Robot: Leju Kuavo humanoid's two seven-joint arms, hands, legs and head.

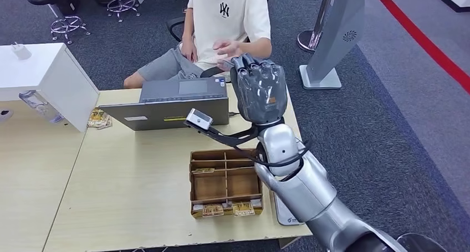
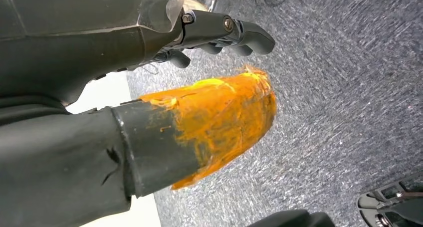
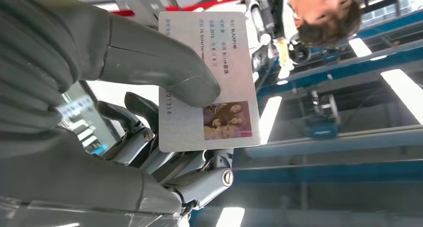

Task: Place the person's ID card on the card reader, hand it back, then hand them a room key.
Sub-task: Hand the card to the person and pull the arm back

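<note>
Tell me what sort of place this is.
Probably a mock check-in desk in an office or lab: a wooden desk with a laptop, a divided card box, a seated person, grey carpet and rolling stools.

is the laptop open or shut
Open. In the head view the laptop faces the seated person with its grey lid up, the keyboard and trackpad showing beyond it.

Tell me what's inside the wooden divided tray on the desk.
The wooden tray holds small yellowish packets along its front row and one in a left compartment. The right arm covers its right edge, so anything there is hidden.
</note>
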